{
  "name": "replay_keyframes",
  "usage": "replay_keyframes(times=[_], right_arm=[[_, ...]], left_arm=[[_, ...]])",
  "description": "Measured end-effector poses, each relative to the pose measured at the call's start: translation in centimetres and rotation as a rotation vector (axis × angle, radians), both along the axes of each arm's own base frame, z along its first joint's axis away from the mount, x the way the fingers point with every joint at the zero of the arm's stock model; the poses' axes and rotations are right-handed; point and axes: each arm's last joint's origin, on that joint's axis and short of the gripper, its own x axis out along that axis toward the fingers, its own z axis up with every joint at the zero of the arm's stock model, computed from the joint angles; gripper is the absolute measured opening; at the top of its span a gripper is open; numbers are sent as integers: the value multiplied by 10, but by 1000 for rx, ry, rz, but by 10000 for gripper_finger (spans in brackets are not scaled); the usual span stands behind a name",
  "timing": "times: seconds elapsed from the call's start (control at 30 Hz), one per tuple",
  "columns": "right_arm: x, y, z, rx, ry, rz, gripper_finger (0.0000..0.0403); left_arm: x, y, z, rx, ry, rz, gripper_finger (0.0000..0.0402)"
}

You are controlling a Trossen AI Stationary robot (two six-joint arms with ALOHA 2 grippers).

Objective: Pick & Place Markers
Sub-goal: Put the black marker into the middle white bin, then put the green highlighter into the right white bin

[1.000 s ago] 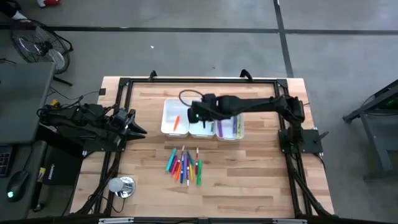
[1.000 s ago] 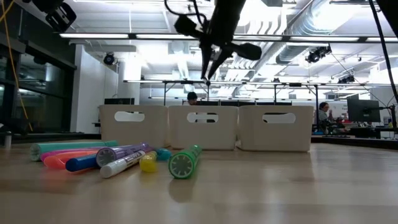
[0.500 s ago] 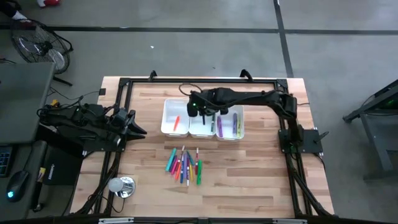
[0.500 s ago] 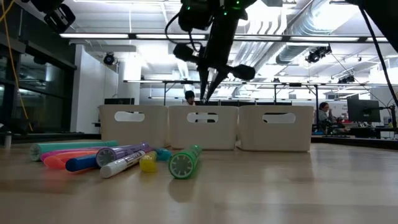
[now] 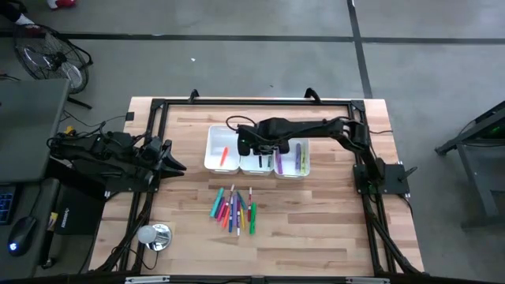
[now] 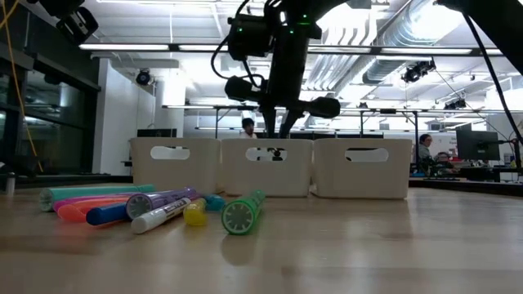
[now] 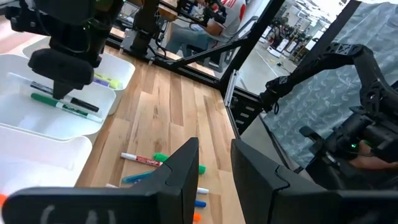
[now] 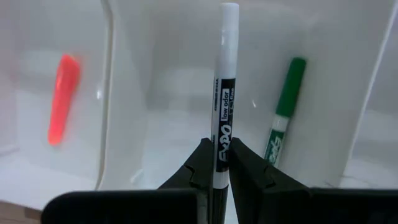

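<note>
"EXPO low odor" — printed on the white marker barrel.

A pale butcher-block wooden table stands on a grey concrete floor crossed by dark seam lines. To one side sits a round black wire-caged fan beside a grey desk, with a black computer mouse near the picture's edge (a blue light glows on it). Seen level across the table, the room is a large open workshop: long bright ceiling strip lights, silver ventilation ducts, dark monitors and a seated person far off.
</note>
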Motion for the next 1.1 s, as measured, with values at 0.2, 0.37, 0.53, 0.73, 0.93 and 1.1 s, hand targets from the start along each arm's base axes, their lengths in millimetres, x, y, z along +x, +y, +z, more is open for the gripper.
replay_keyframes(times=[0.2,0.37,0.53,0.73,0.93,1.1], right_arm=[[0,4,0,-3,8,0,45],[-1,9,0,5,20,1,61],[0,14,0,-2,21,3,68],[0,14,1,20,8,13,93],[0,20,8,10,-19,20,127],[1,30,12,11,-40,45,148]], left_arm=[[0,0,0,-1,1,0,92],[0,0,-1,0,10,0,92],[0,0,-1,1,15,0,92],[0,0,-1,0,15,0,92],[0,0,-1,-2,16,-1,92],[0,-1,-1,-6,17,-21,92]])
